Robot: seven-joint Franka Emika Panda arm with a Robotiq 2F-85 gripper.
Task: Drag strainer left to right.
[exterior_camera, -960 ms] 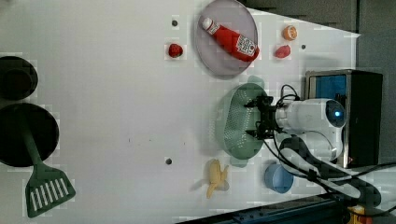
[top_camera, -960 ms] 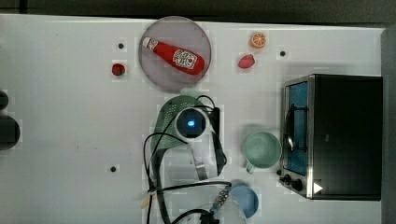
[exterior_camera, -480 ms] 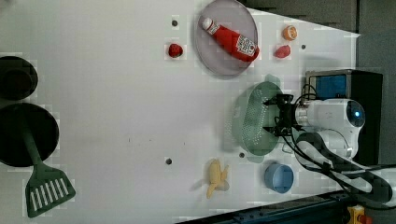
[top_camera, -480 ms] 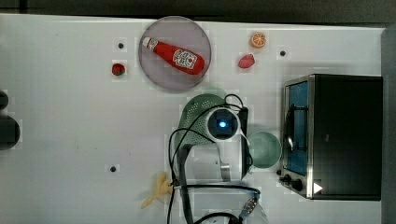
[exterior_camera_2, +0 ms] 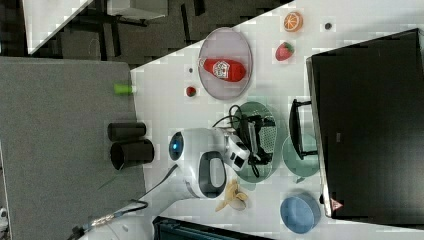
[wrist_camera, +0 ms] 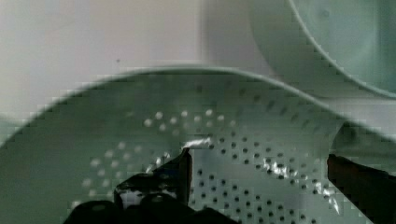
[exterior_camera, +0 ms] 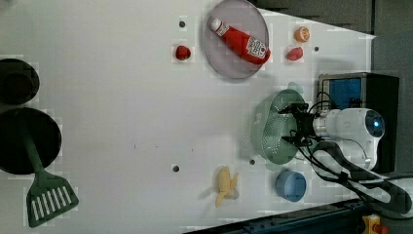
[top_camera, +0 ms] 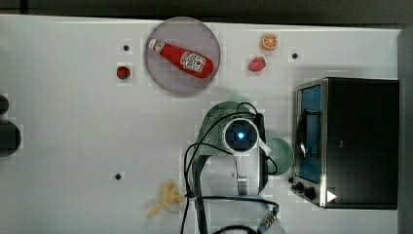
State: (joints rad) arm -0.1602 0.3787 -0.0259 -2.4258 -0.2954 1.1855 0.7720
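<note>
Two black fingers [wrist_camera: 182, 172] stand spread wide inside the pale mint-green oval perforated plastic strainer [exterior_camera: 275, 127], gripping nothing; one tip is down near its holed floor. Strainer sits on the white counter [top_camera: 73, 126] just beside the black toaster oven [top_camera: 358, 141], long axis parallel to the oven's front. Round pale green mug [top_camera: 282, 153] lies between strainer and oven, so little room is likely left for dragging.

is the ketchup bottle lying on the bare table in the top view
No, the ketchup bottle lies on the round grey plate, not on the bare table.
</note>
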